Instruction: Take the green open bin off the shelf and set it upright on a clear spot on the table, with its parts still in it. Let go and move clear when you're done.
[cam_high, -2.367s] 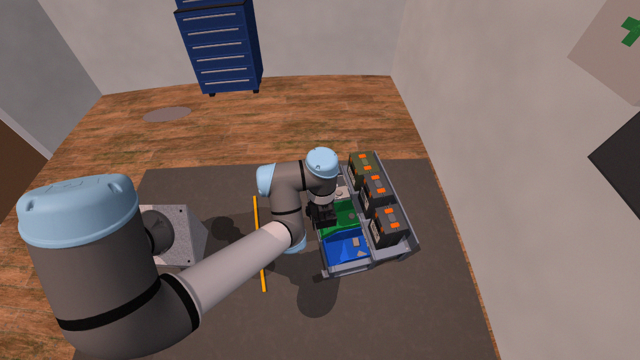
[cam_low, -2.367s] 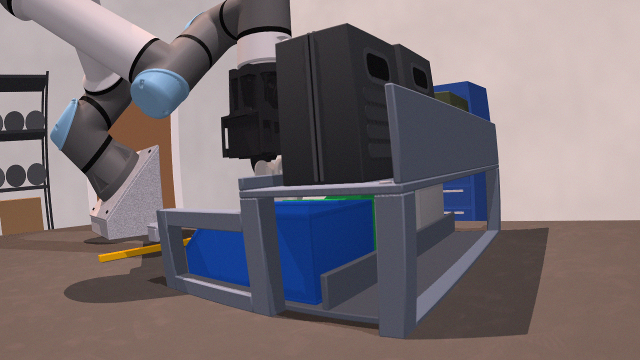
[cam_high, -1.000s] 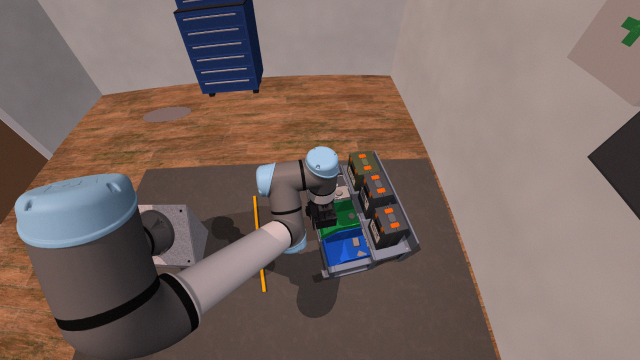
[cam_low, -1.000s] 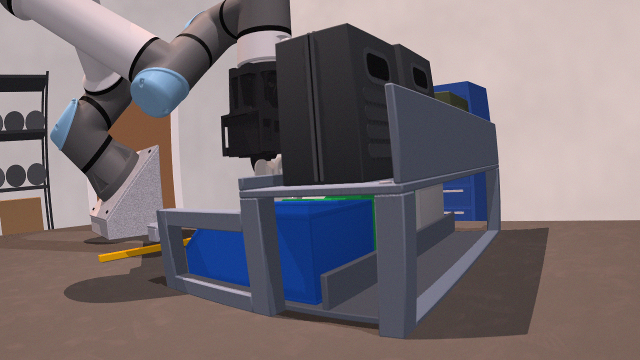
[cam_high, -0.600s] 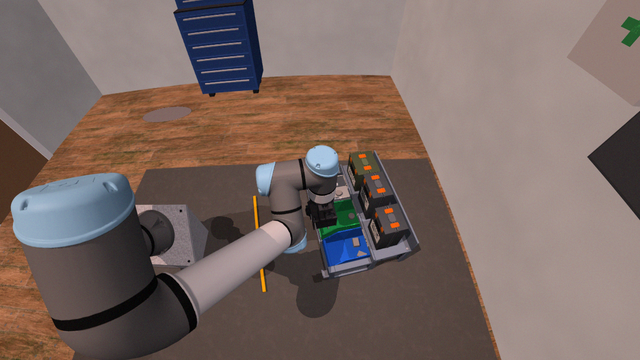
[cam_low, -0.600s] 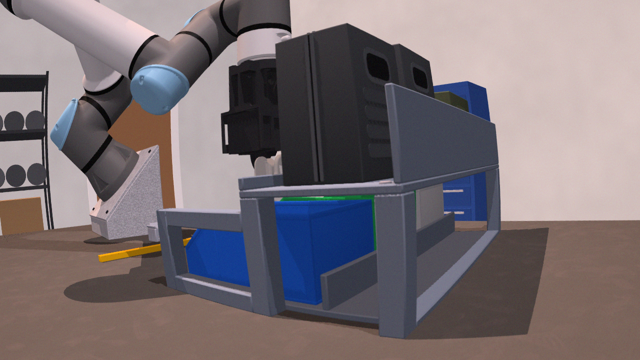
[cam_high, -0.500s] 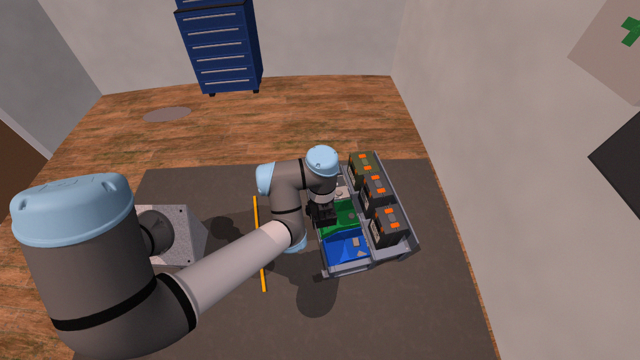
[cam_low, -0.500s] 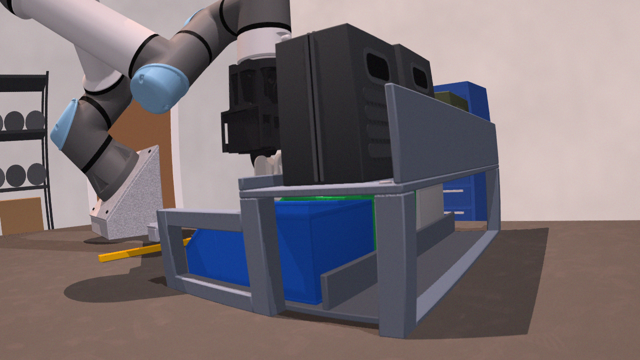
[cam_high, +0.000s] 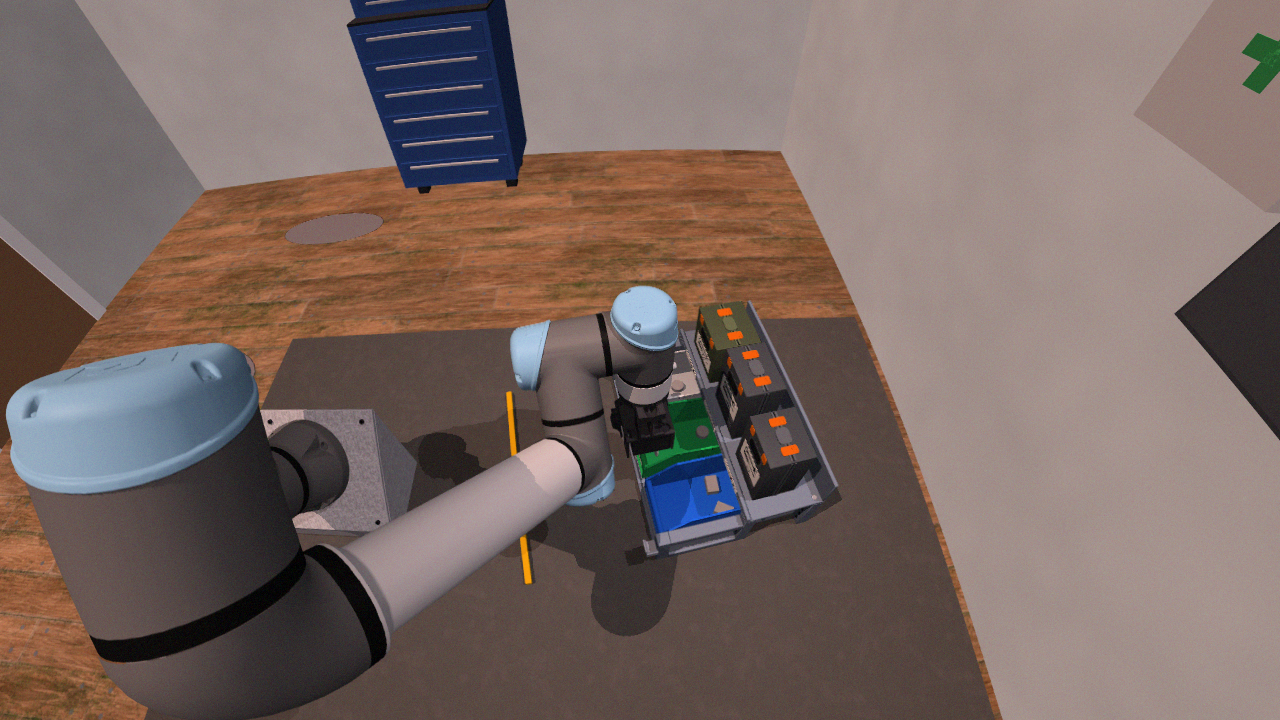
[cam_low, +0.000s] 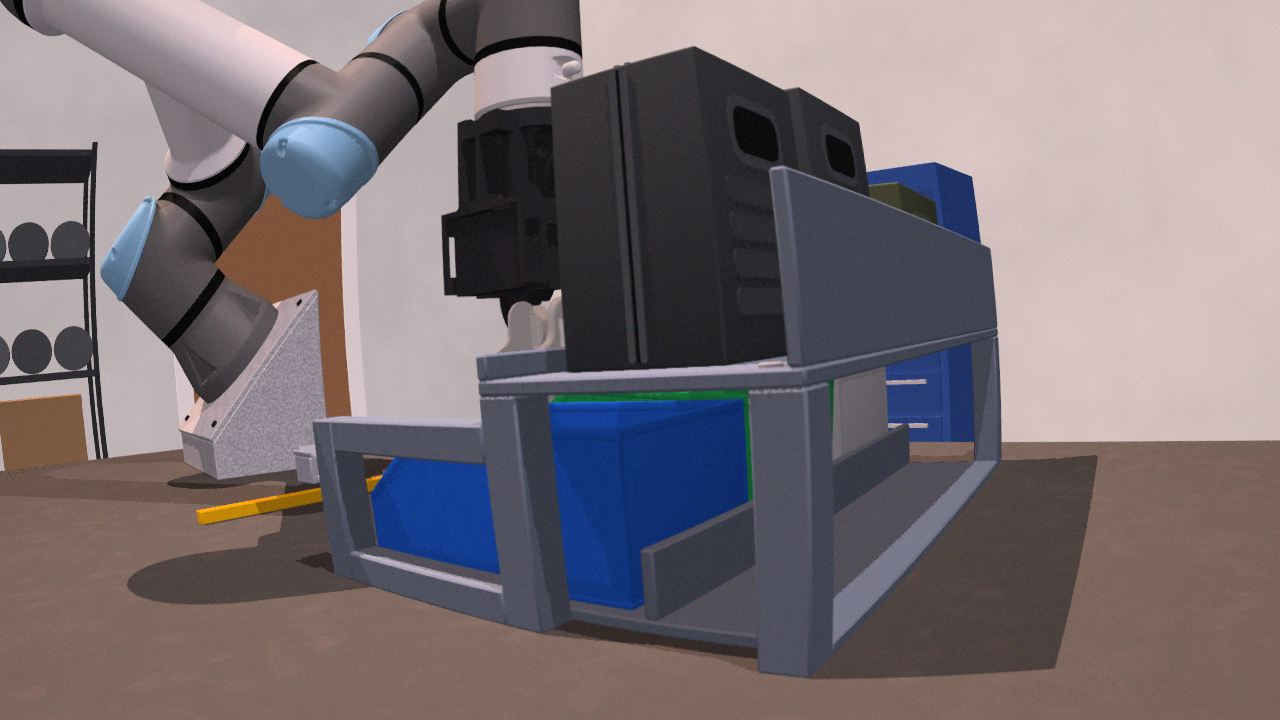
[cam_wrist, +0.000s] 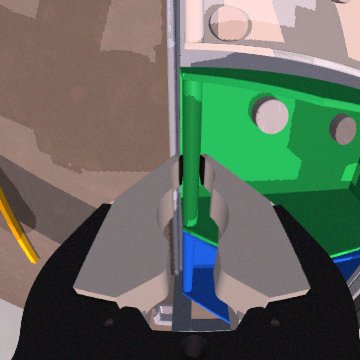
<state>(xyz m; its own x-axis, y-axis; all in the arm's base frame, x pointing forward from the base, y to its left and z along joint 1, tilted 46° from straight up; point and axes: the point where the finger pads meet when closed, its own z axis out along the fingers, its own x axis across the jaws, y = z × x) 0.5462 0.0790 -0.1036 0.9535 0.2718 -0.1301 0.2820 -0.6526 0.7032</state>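
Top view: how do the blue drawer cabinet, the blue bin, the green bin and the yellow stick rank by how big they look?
1. Blue drawer cabinet, though it stands farther away.
2. Blue bin.
3. Green bin, partly hidden under the pincer, so this rank is unsure.
4. Yellow stick: longest after the cabinet, but very thin.

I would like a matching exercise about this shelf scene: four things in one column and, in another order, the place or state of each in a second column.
Things:
1. green bin
2. blue bin
3. dark cases
4. yellow bar

Places or states:
A. flat on the table, beside the shelf
B. standing in a row on the upper level
C. its wall pinched by the gripper
D. lower level, at the end of the row

Pairs: 1-C, 2-D, 3-B, 4-A
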